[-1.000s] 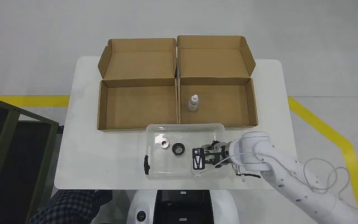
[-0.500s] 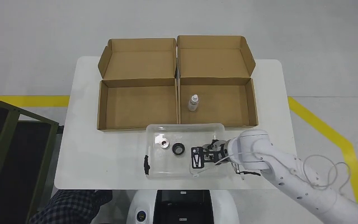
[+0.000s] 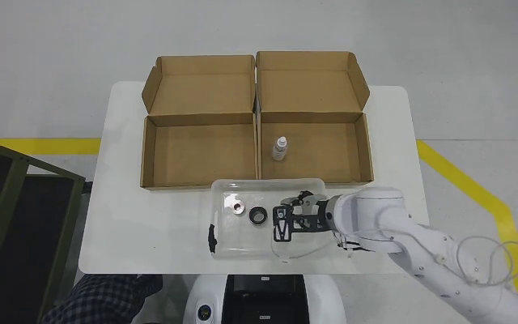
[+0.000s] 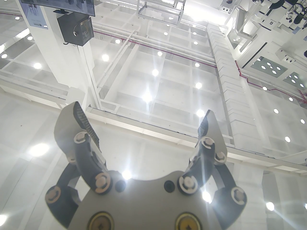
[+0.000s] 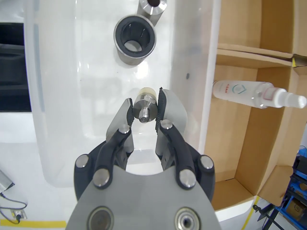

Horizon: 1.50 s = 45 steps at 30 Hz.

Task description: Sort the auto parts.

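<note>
Sorting looks barely begun. No metal part has reached the left cardboard box point(image 3: 198, 154) or the right cardboard box point(image 3: 324, 154), where one spray bottle point(image 3: 278, 148) stands beyond the right claw point(image 5: 144, 106). In the clear bin point(image 3: 222, 243), one silver sleeve point(image 3: 235, 206) and one black-lined bushing point(image 3: 259, 215) lie just left of that claw, which is clamped on one threaded fitting point(image 5: 144, 111). The left claw point(image 4: 142, 111) is spread wide, holding nothing.

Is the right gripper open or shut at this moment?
Shut: the right gripper clamps the metal fitting, with no gap on either side.
</note>
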Tool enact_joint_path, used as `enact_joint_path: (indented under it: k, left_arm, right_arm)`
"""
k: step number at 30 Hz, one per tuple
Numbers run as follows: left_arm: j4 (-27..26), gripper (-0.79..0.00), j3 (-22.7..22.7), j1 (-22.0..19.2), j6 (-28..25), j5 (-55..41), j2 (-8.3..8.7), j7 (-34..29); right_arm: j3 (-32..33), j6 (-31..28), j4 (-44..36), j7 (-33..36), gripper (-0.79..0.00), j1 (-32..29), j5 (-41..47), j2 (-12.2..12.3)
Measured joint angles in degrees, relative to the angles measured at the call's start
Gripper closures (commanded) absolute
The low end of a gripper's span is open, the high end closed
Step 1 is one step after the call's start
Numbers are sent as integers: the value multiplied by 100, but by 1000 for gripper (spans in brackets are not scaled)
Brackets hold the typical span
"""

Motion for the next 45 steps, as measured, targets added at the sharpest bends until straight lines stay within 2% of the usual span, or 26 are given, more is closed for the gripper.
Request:
enact_joint_path:
  k: [4,14,20,23,29,34,41,45]
  left_arm:
    - [0,-785,0,0,0,0,0,0]
    - [0,-785,0,0,0,0,0,0]
    - [0,-785,0,0,0,0,0,0]
    - [0,-785,0,0,0,0,0,0]
    - [0,-785,0,0,0,0,0,0]
    - [0,-785,0,0,0,0,0,0]
    - [0,-785,0,0,0,0,0,0]
    - [0,-785,0,0,0,0,0,0]
  right_arm:
    - [293,191,-87,-853,0,-199,-193,32]
    - [916,776,127,-3702,0,-638,-438,13]
    - [1047,1116,140,-4779,0,-709,-658,-50]
    - [1103,1370,110,-5160,0,-778,-793,-82]
    - [1227,1782,222,-5859,0,-863,-402,-171]
    - [1269,1755,324,-6269,0,-763,-219,-243]
    - [1442,2011,384,-6845,0,-715,27,-344]
    - [1574,2057,348,-6906,0,-671,95,-380]
